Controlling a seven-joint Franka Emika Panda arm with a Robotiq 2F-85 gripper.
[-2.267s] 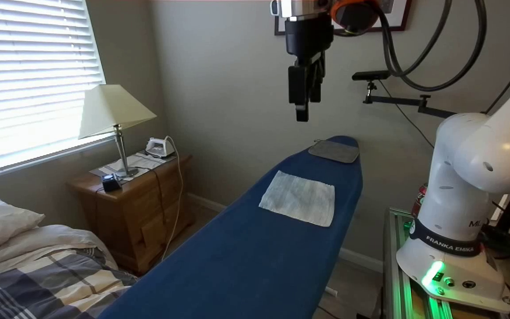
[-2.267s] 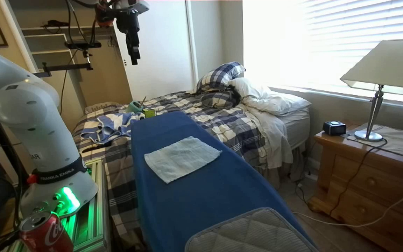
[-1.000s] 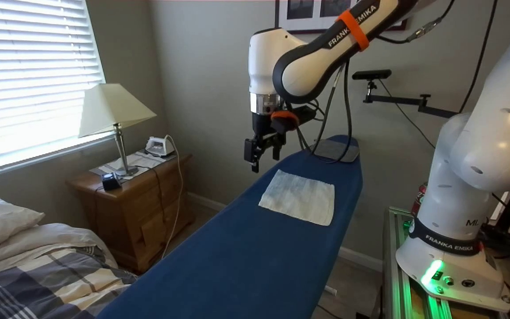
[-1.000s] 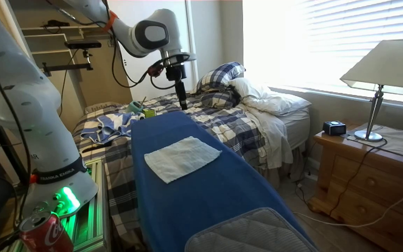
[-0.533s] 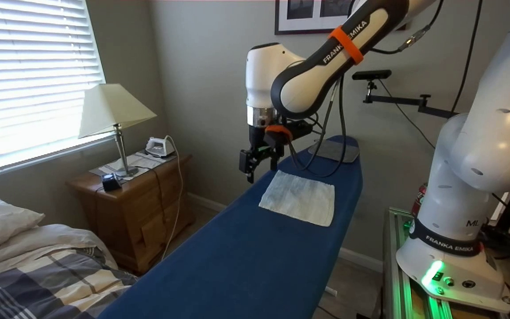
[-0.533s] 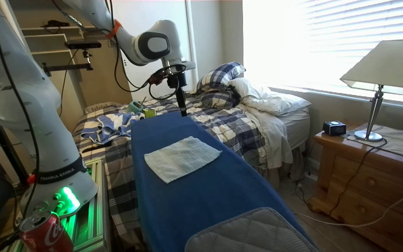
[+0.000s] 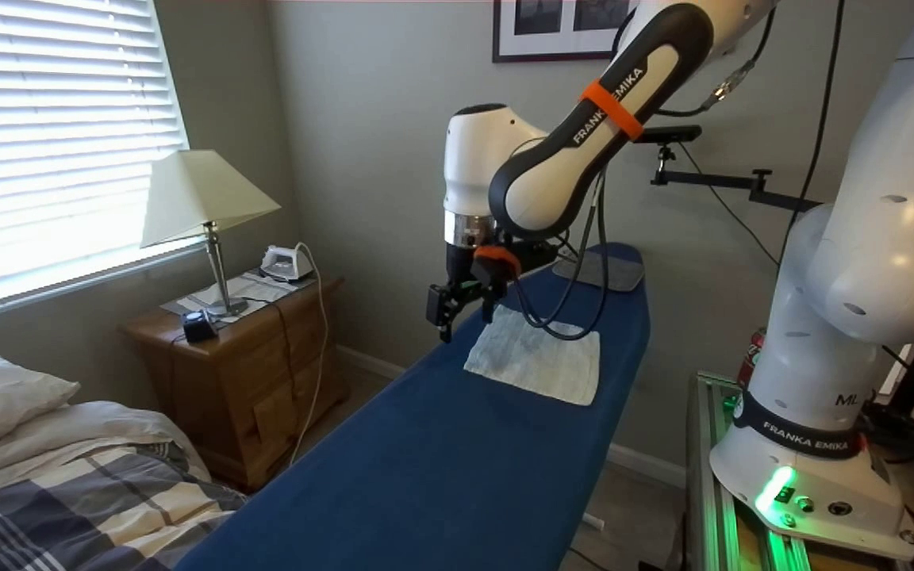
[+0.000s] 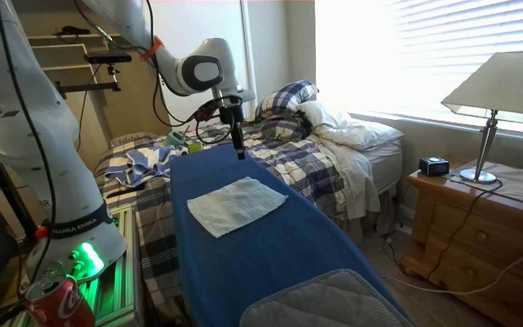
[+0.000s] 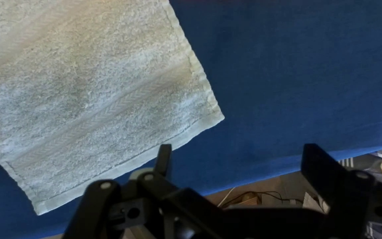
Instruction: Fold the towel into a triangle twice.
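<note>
A pale grey-white towel lies flat and roughly rectangular on the blue ironing board in both exterior views (image 7: 536, 365) (image 8: 236, 205). It fills the left of the wrist view (image 9: 88, 99), where one corner points right. My gripper (image 9: 237, 146) is open and empty, its fingers wide apart. In the exterior views it hangs above the board near the towel's far-side edge (image 7: 466, 327) (image 8: 241, 156). In the wrist view, one fingertip overlaps the towel's hem, and the towel corner lies ahead of the gap. I see no contact with the towel.
The ironing board (image 7: 409, 484) carries a quilted grey pad (image 8: 329, 304) at one end. A nightstand (image 7: 227, 381) with a lamp (image 7: 207, 194) and an iron (image 7: 286, 263) stands beyond it. A bed (image 8: 225, 131) adjoins the board. The arm's cables hang over the towel in an exterior view.
The gripper has come down from high up, swung out toward the board's far edge, and keeps lowering beside the towel. The towel has not moved.
</note>
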